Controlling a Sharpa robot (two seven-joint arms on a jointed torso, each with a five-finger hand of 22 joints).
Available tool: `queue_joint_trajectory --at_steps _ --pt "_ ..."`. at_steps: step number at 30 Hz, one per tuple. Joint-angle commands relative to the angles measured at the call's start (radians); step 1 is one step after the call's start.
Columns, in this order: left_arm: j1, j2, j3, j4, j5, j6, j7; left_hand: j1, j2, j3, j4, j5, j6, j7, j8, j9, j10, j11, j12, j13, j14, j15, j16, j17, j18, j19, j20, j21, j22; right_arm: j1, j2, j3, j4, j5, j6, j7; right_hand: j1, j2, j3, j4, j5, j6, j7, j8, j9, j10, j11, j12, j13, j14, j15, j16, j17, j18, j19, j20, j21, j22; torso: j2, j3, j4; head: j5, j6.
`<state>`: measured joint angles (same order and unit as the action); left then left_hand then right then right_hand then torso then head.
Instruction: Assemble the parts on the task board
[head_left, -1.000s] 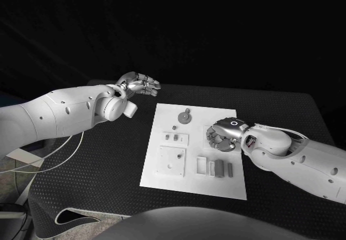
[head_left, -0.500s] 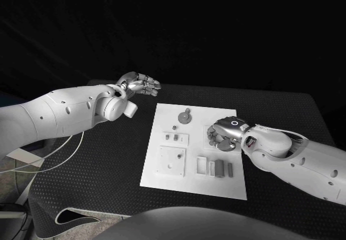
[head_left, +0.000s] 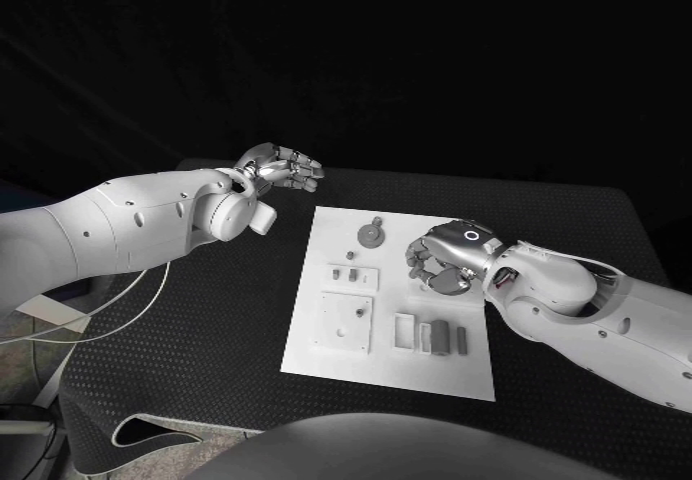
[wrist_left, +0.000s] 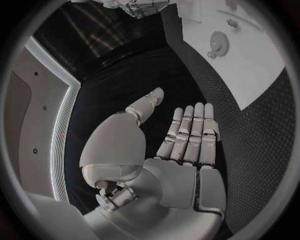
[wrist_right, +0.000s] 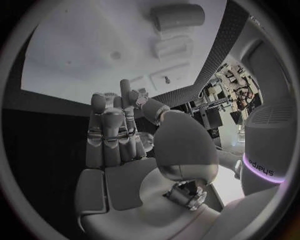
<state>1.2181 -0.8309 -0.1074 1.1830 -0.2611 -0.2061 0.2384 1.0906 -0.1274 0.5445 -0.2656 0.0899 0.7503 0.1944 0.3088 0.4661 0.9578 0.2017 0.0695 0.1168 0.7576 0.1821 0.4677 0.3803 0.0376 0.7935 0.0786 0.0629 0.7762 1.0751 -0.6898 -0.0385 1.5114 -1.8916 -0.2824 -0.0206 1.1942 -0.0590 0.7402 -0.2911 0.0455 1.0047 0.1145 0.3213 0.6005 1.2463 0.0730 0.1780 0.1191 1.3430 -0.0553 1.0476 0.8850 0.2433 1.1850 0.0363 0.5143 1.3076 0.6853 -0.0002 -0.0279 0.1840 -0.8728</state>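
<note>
Your right hand (head_left: 444, 262) hovers over the task board (head_left: 433, 375), grip unclear, so move toward the square white plate at eight o'clock.

White task board (head_left: 325, 360) lies flat mid-table, small grey parts (head_left: 371, 234) scattered on it.

A black table (head_left: 202, 340) with a finely dotted surface takes up the middle of the head view. Pale cables (head_left: 101, 310) loop down past its left edge, towards what may be a light floor (head_left: 36, 400), though that corner is too dim to be sure. Behind the table everything is dark.
</note>
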Motion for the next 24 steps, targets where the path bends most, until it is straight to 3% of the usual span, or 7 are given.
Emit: queue_joint_trajectory --at_steps 1,7,10,16,21,24 --pt "0.001 0.003 0.001 0.003 -0.004 0.011 0.013 0.007 0.000 -0.006 0.002 -0.003 -0.005 0.024 0.004 -0.001 0.001 0.003 0.001 -0.001 0.004 0.001 -0.006 0.002 0.009 -0.001 0.005 0.007 -0.002 0.006 -0.001 0.003 0.031 -0.022 -0.024 -0.003 0.004 0.011 0.007 0.002 0.003 0.008 0.000 0.006 0.002 0.073 -0.029 0.004 0.046 -0.008 -0.012 0.007 -0.001 0.018 0.003 -0.002 0.004 0.025 0.000 -0.0009 0.0013 0.004 0.004" --pt "0.001 0.004 0.001 0.004 -0.004 0.012 0.014 0.007 0.000 -0.006 0.002 -0.003 -0.005 0.024 0.004 -0.001 0.001 0.003 0.001 -0.002 0.004 0.001 -0.007 0.002 0.009 -0.001 0.005 0.007 -0.002 0.008 0.039 0.002 0.062 0.010 -0.005 0.011 0.003 0.011 0.009 0.003 0.003 0.008 0.000 0.006 0.004 0.074 -0.029 0.003 0.048 -0.008 -0.012 0.009 -0.002 0.018 0.003 -0.003 0.006 0.025 0.000 -0.0013 0.0017 0.009 0.000" --pt "0.001 0.003 0.001 0.004 -0.004 0.013 0.014 0.007 0.000 -0.006 0.002 -0.003 -0.005 0.024 0.004 -0.001 0.001 0.003 0.001 -0.002 0.004 0.001 -0.007 0.002 0.009 -0.001 0.005 0.007 -0.002 0.003 0.068 -0.007 0.059 0.027 -0.001 0.019 0.001 0.011 0.010 0.003 0.003 0.008 0.000 0.005 0.005 0.073 -0.029 0.002 0.048 -0.009 -0.012 0.010 -0.003 0.018 0.002 -0.003 0.007 0.025 0.001 -0.0001 -0.0008 0.011 0.000" --pt "0.001 0.008 0.001 0.005 -0.004 0.014 0.014 0.007 0.000 -0.006 0.002 -0.003 -0.006 0.024 0.004 -0.002 0.001 0.003 0.001 -0.002 0.004 0.001 -0.007 0.003 0.009 -0.001 0.005 0.007 -0.002 -0.043 0.137 -0.019 0.045 0.044 0.004 0.035 -0.001 0.013 0.012 0.002 0.003 0.006 0.001 0.005 0.006 0.072 -0.029 0.001 0.050 -0.010 -0.012 0.012 -0.004 0.018 0.001 -0.003 0.009 0.024 0.001 -0.0007 0.0013 0.013 0.000" --pt "0.001 0.014 0.001 0.003 -0.004 0.016 0.013 0.007 0.000 -0.006 0.002 -0.003 -0.006 0.024 0.005 -0.002 0.001 0.003 0.001 -0.003 0.004 0.001 -0.007 0.003 0.009 -0.001 0.005 0.007 -0.002 -0.063 0.174 -0.027 0.032 0.046 0.012 0.043 -0.002 0.014 0.013 0.002 0.003 0.005 0.001 0.004 0.007 0.072 -0.029 0.000 0.051 -0.011 -0.012 0.013 -0.005 0.018 0.000 -0.003 0.010 0.024 0.000 0.0002 0.0052 0.018 0.000" --pt "0.001 0.018 0.001 0.003 -0.004 0.017 0.013 0.007 0.000 -0.006 0.002 -0.003 -0.006 0.024 0.005 -0.002 0.001 0.003 0.001 -0.003 0.004 0.001 -0.008 0.003 0.009 -0.001 0.005 0.007 -0.002 -0.074 0.191 -0.032 0.015 0.044 0.024 0.043 -0.002 0.015 0.013 0.001 0.003 0.004 0.002 0.004 0.007 0.072 -0.029 -0.001 0.051 -0.011 -0.012 0.013 -0.005 0.018 0.000 -0.003 0.011 0.024 -0.001 -0.0015 0.0061 0.023 0.000"
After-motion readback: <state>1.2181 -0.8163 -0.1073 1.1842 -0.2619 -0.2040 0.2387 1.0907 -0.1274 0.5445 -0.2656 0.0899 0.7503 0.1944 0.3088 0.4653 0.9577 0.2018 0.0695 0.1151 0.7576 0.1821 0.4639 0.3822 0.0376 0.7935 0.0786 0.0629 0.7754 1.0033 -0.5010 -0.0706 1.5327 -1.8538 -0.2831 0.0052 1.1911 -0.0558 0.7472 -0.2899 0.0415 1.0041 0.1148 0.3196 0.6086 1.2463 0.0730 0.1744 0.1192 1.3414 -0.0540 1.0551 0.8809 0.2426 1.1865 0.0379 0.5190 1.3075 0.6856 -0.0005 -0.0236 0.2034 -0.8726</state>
